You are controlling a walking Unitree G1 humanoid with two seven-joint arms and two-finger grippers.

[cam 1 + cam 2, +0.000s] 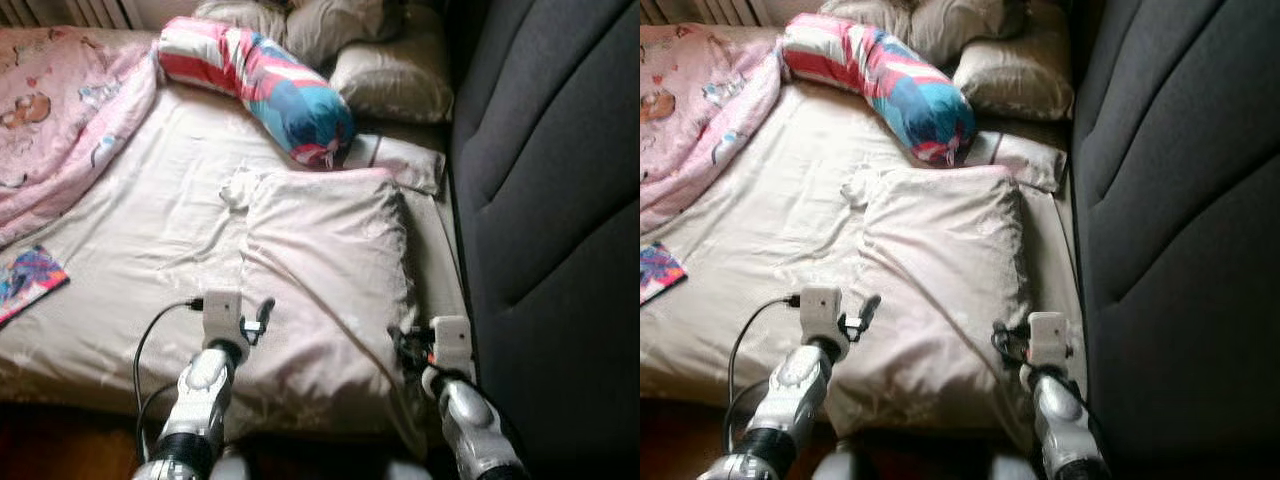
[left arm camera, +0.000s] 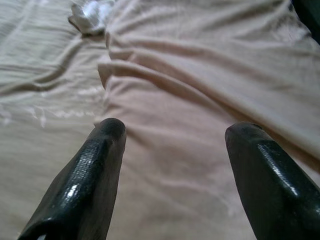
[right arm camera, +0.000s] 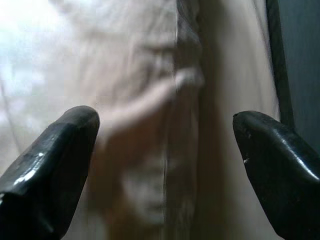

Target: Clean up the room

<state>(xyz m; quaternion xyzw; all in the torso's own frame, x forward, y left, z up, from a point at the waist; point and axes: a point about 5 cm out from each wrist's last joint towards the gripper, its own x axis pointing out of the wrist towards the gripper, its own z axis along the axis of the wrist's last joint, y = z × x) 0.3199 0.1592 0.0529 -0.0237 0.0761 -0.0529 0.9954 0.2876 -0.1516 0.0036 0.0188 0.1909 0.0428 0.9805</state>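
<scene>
Two pincers sit low over the near end of the beige pillow (image 1: pixel 325 280), which lies flat on the bed (image 1: pixel 130 260) beside the dark headboard: the left pincer (image 2: pixel 172 137) at the pillow's left edge, fingers apart, and the right pincer (image 3: pixel 165 127) at its right edge, fingers likewise apart, neither clamped on anything. Beyond the pillow lies a red, white and blue bolster (image 1: pixel 255 80), with a pink blanket (image 1: pixel 60 110) at far left and a colourful book (image 1: pixel 28 280) near the left bed edge.
</scene>
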